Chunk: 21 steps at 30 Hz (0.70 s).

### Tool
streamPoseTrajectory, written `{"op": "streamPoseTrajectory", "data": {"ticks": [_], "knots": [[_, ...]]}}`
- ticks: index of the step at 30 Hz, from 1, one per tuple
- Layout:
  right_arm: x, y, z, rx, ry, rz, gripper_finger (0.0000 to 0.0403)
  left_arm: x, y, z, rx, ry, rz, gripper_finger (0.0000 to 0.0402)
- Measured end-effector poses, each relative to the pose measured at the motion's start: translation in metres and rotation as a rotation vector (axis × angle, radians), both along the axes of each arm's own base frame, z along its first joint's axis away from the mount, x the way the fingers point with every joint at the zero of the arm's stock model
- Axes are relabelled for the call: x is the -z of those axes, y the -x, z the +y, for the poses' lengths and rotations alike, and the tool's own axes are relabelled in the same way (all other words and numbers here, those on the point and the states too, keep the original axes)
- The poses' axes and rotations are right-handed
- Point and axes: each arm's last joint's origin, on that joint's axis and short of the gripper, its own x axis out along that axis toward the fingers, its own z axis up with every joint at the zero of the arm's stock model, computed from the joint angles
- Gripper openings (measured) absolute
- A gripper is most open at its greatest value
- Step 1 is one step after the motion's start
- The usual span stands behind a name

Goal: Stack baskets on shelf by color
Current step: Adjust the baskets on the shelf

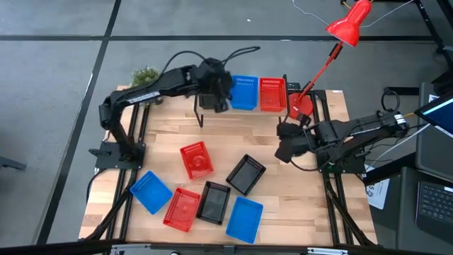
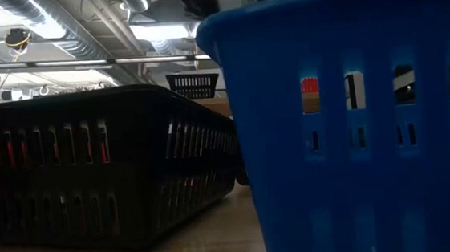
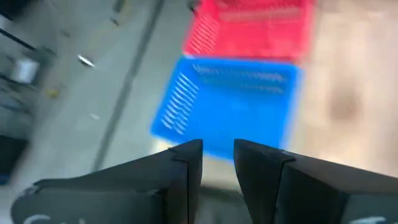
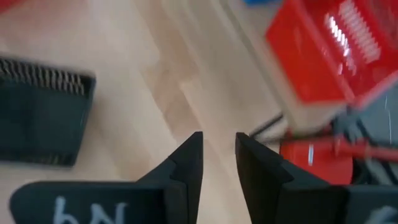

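On the shelf (image 4: 311, 115) at the table's far side stand a blue basket (image 1: 244, 92) and a red basket (image 1: 272, 94), side by side. My left gripper (image 1: 216, 99) hovers over the shelf's left end beside the blue basket (image 3: 230, 102), its fingers close together with nothing between them. A black basket (image 2: 193, 84) shows raised in the distance. My right gripper (image 1: 287, 149) hangs over the table's right side, fingers close together and empty. On the tabletop lie two red baskets (image 1: 196, 159) (image 1: 182, 209), two blue (image 1: 150, 191) (image 1: 244, 218) and two black (image 1: 245, 173) (image 1: 214, 202).
A red desk lamp stands with its base (image 1: 301, 105) at the shelf's right end and its head (image 1: 350, 21) beyond the far edge. A small plant (image 1: 145, 74) sits off the far-left corner. Bare wood (image 1: 241, 134) lies between the shelf and the loose baskets.
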Motion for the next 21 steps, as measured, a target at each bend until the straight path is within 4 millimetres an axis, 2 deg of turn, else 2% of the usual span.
{"op": "streamPoseTrajectory", "data": {"ticks": [5,10,12,17,19,21], "knots": [[-0.011,-0.028,-0.03,-0.082,0.076,-0.128,0.0095,-0.007,0.039,-0.03,-0.06,0.159,0.14,0.0084],[-0.026,-0.054,-0.082,-0.162,0.142,-0.273,0.0095,-0.021,0.073,-0.055,-0.096,0.24,0.182,0.0084],[-0.035,-0.063,-0.105,-0.168,0.149,-0.309,0.0095,-0.027,0.081,-0.063,-0.094,0.249,0.162,0.0084],[-0.063,-0.095,-0.159,-0.156,0.18,-0.301,0.0095,-0.039,0.106,-0.079,-0.103,0.214,0.104,0.0084],[-0.07,-0.111,-0.178,-0.171,0.178,-0.257,0.0095,-0.035,0.118,-0.084,-0.131,0.216,0.113,0.0084],[-0.069,-0.123,-0.195,-0.16,0.137,-0.186,0.0095,-0.03,0.121,-0.086,-0.154,0.216,0.082,0.0084]]}}
